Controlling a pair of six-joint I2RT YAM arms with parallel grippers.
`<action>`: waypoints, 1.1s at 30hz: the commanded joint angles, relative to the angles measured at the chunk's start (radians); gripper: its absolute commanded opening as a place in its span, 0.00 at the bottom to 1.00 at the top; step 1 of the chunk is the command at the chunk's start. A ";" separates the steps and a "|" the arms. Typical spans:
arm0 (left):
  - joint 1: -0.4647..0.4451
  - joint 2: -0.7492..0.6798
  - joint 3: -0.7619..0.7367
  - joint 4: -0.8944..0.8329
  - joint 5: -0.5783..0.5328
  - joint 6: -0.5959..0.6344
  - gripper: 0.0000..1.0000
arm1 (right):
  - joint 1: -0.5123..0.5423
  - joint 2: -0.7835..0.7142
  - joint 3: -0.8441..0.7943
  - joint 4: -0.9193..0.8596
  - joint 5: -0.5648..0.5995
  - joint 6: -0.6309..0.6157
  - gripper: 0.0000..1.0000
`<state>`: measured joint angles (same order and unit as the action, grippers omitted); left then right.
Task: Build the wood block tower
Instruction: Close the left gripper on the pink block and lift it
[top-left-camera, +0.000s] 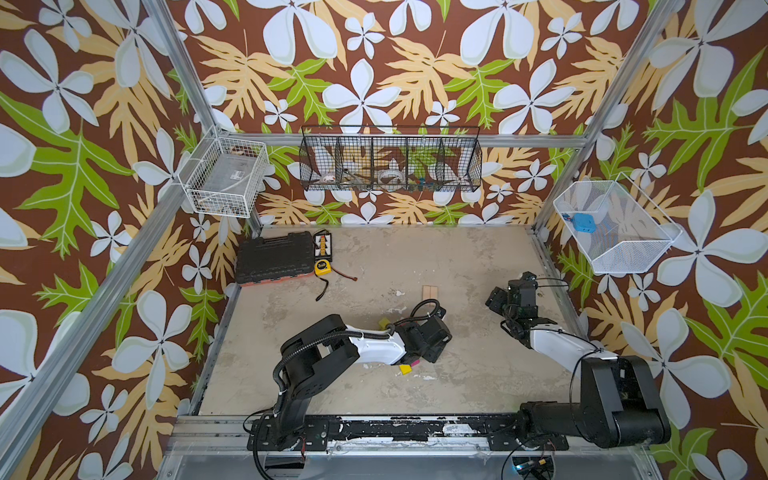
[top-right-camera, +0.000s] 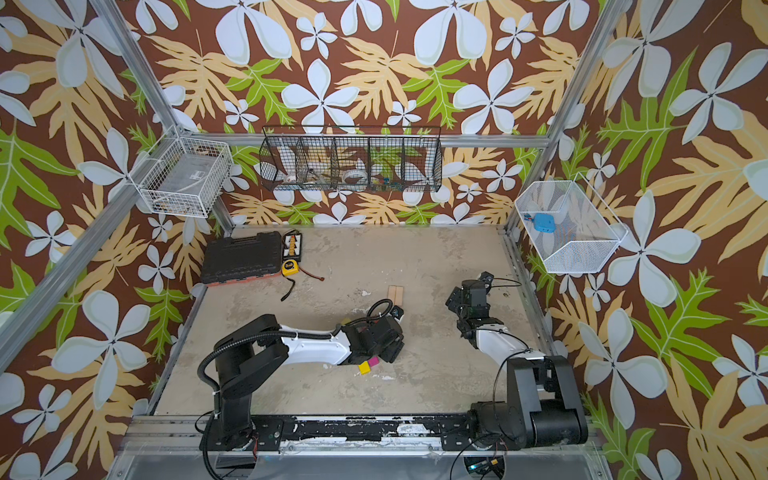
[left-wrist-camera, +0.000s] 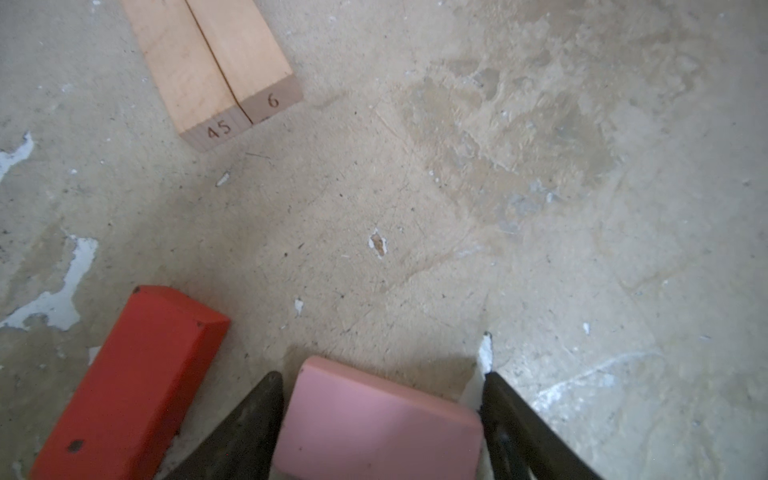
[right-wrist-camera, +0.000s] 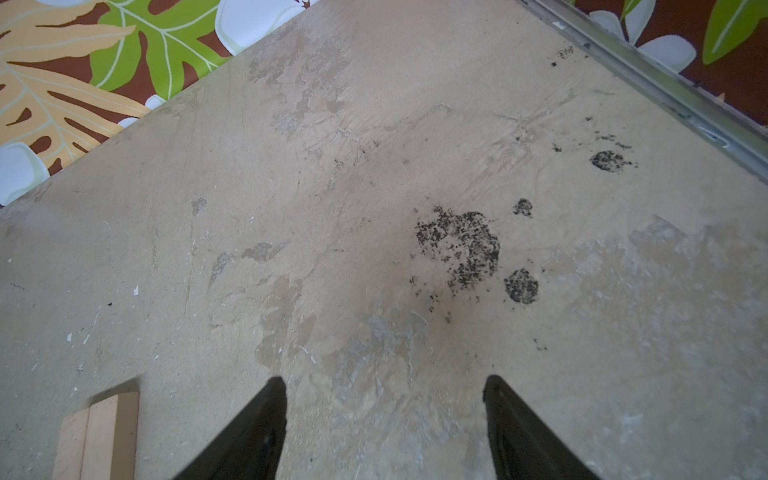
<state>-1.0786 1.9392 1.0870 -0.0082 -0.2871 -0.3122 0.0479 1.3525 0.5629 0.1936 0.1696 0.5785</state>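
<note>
Groundwork only: two tan planks (top-left-camera: 430, 291) lie touching, side by side, near the middle of the table (top-left-camera: 469, 257), with nothing stacked on them.
The left gripper (left-wrist-camera: 381, 376) straddles a pink block (left-wrist-camera: 374, 424) near the planks, jaws close against both its sides; whether they clamp it I cannot tell. A red brick (left-wrist-camera: 133, 374) lies just beside it. A yellow block (top-left-camera: 404, 369), magenta brick (top-left-camera: 414, 364) and yellow-green cube (top-left-camera: 384, 323) peek from under the left arm (top-left-camera: 374, 345). The right gripper (right-wrist-camera: 384, 380) hangs with its jaws wide apart, empty, toward the right edge. A black tool case (top-left-camera: 274, 257) and yellow tape measure (top-left-camera: 323, 267) sit at the far left corner, blocking nothing.

Pink block (left-wrist-camera: 378, 419), red block (left-wrist-camera: 133, 382), tan planks (left-wrist-camera: 208, 70); floral wallpaper (top-left-camera: 374, 62).
</note>
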 joint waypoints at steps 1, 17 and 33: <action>0.000 -0.007 -0.014 -0.077 0.022 0.014 0.78 | 0.003 0.000 0.005 0.008 0.021 0.001 0.75; 0.000 -0.011 -0.024 -0.062 0.053 0.022 0.75 | 0.009 0.005 0.010 0.003 0.028 -0.001 0.75; 0.002 -0.042 -0.022 -0.051 0.027 -0.048 0.51 | 0.011 0.007 0.010 0.003 0.031 0.000 0.75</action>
<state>-1.0775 1.9083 1.0611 -0.0132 -0.2535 -0.3153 0.0586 1.3567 0.5652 0.1932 0.1871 0.5758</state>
